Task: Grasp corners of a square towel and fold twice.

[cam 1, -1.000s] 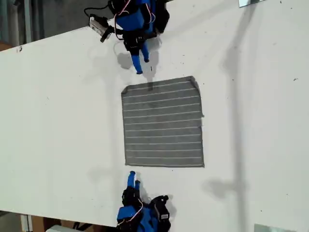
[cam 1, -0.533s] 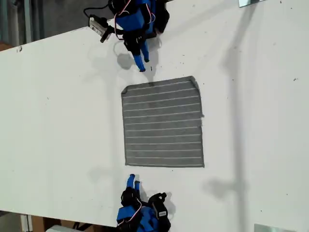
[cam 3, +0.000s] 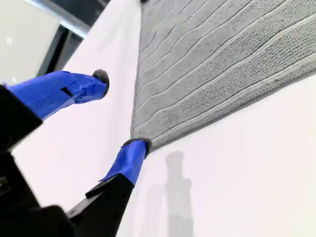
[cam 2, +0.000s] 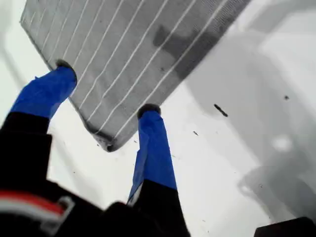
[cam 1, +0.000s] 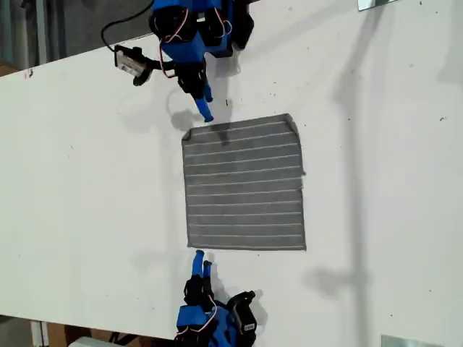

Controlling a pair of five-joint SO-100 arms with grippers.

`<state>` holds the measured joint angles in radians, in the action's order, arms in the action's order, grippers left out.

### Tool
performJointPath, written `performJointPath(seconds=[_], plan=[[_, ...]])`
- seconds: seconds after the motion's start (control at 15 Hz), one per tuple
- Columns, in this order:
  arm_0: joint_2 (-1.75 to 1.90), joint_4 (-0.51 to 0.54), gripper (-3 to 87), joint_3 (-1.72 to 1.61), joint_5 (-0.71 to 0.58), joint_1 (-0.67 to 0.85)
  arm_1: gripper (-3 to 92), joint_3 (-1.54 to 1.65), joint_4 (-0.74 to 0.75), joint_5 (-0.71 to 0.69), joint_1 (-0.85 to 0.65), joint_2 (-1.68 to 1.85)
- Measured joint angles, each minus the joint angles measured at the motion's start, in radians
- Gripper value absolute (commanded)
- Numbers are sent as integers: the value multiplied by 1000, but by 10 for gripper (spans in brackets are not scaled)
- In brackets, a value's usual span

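Both your open, empty tools have closed in on the towel: first tool straddles its clipped corner, second tool reaches another corner.

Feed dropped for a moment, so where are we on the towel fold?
No fold done: the towel lies flat and square. In hand: my first gripper is open around one corner, and my second gripper is open at another corner, neither closed. Left: both grasps and both folds.
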<state>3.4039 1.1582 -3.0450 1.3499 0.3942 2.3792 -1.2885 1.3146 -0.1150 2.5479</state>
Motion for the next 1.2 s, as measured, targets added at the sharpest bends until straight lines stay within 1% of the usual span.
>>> performJointPath(seconds=[0.07, 0.13, 0.27, 0.33, 0.4, 0.53, 0.6, 0.67, 0.73, 0.87, 1.0, 1.07, 1.2], plan=[[-112, 26, 226, 106, 9, -37, 313, -137, 32, -40, 5, -239], [-285, 44, 223, 245, 21, -97, 309, -207, 38, -55, 5, -419], [-649, 52, 224, 522, 31, -198, 317, -244, 31, -46, 63, -518], [-788, 37, 228, 569, 32, -232, 320, -242, -14, -8, 115, -511], [-865, -26, 230, 568, 41, -255, 323, -224, -63, 41, 181, -474], [-905, -190, 235, 445, 69, -272, 324, -189, -104, 193, 379, -414], [-919, -242, 236, 407, 84, -290, 324, -187, -106, 285, 480, -426], [-954, -279, 237, 399, 91, -302, 323, -187, -78, 341, 580, -460], [-1006, -313, 237, 397, 92, -305, 323, -187, -35, 382, 643, -503], [-1115, -364, 238, 397, 92, -302, 328, -255, 37, 394, 710, -672], [-1161, -387, 240, 394, 78, -302, 332, -442, 34, 357, 712, -897], [-1160, -391, 240, 388, 66, -288, 333, -534, 9, 327, 709, -994], [-1147, -407, 239, 367, 49, -272, 332, -618, -3, 282, 704, -1080]])
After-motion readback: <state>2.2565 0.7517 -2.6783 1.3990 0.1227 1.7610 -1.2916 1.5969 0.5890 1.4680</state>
